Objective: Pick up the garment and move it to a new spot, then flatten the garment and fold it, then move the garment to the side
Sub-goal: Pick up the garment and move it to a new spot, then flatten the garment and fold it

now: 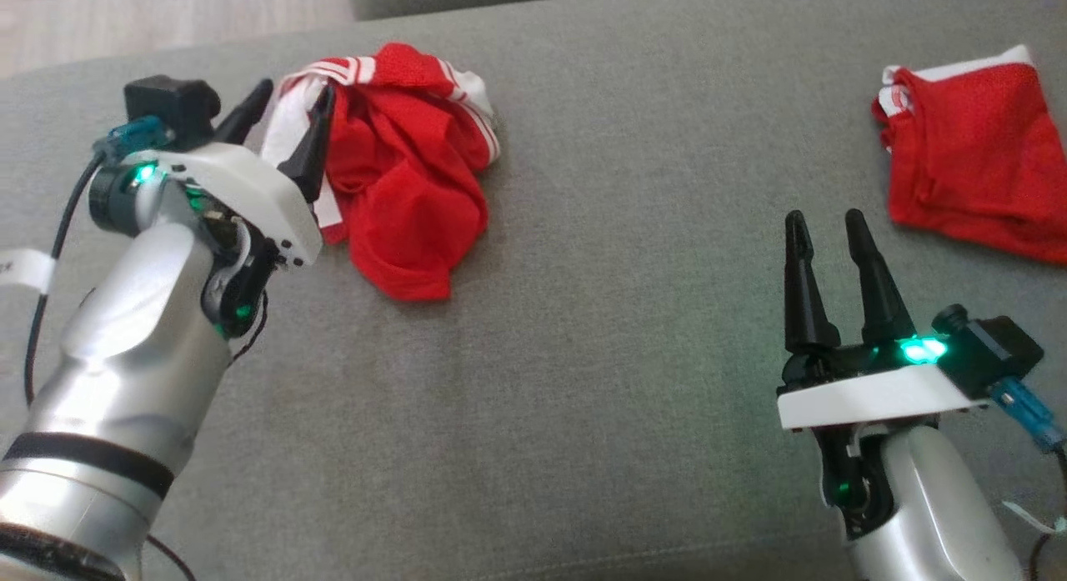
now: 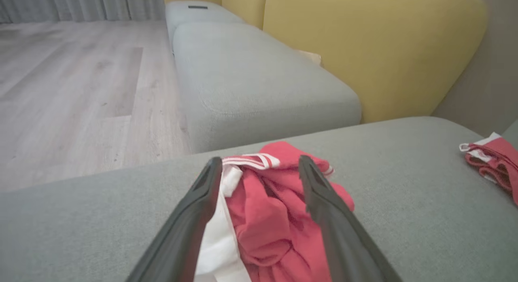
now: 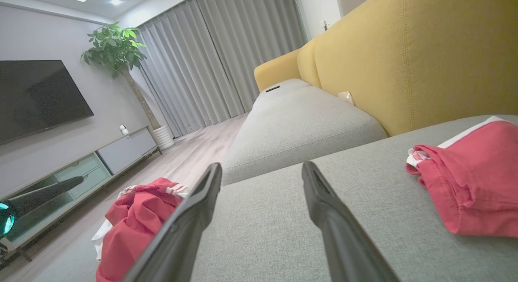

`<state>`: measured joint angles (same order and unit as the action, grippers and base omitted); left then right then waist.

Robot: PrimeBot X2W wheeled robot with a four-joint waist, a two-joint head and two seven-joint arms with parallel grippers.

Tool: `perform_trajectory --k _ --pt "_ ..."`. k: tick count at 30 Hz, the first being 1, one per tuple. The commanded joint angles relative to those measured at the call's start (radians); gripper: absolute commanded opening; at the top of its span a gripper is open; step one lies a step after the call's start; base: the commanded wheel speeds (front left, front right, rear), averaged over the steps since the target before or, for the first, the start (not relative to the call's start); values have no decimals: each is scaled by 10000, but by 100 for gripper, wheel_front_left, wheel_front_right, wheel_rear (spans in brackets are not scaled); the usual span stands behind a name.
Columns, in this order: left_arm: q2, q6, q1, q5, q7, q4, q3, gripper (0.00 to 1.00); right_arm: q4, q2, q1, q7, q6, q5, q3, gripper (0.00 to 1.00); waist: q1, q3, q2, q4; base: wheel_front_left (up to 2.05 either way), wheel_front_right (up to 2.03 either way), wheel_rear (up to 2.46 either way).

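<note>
One sofa (image 1: 583,356) bears one crumpled garment (image 1: 408,189), one folded garment (image 1: 975,164).

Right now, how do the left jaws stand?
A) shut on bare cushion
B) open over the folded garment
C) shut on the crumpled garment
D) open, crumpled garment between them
D: the left wrist view shows the left jaws spread wide, with the crumpled garment lying between them.
</note>
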<state>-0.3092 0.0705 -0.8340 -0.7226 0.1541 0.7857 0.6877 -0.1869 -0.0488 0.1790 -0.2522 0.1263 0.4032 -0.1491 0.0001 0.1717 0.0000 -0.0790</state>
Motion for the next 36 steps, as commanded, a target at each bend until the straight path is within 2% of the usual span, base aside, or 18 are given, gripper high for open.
perform_trajectory --k 1,7,14,17,22,28,33,36 --pt "-378 18 -604 91 267 -239 -440 100 272 -14 223 -95 44 -62 -143 100 -1 -210 0 175 0 0 0" --pt "-628 -230 -27 224 863 -950 -648 100 210 -14 -14 -95 44 -214 66 100 -1 -685 0 560 0 0 0" --pt "-1106 -1246 2432 645 1068 -3360 -1292 100 206 -14 -502 -95 44 -437 277 100 -1 -1266 0 1091 0 0 0" --pt "-1021 -1771 3887 927 1072 -4727 -1824 100 211 -14 -718 -95 44 -536 318 100 -1 -1482 0 1241 0 0 0" --pt "-437 -2265 6073 1479 1075 -6349 -2732 100 250 -14 -1068 -95 44 -625 398 100 -1 -1758 0 1380 0 0 0" --pt "533 -2196 7549 2273 1075 -7161 -3645 100 337 -14 -1284 -95 44 -652 424 100 -1 -1815 0 1486 0 0 0" --pt "987 -1489 7575 2967 1076 -7040 -3801 100 326 -14 -1184 -95 44 -892 217 100 -1 -1538 0 1916 0 0 0" --pt "1256 -1231 7446 3165 1076 -6841 -3792 100 254 -14 -952 10 44 -1057 -55 100 -1 -1268 0 2279 0 0 0"
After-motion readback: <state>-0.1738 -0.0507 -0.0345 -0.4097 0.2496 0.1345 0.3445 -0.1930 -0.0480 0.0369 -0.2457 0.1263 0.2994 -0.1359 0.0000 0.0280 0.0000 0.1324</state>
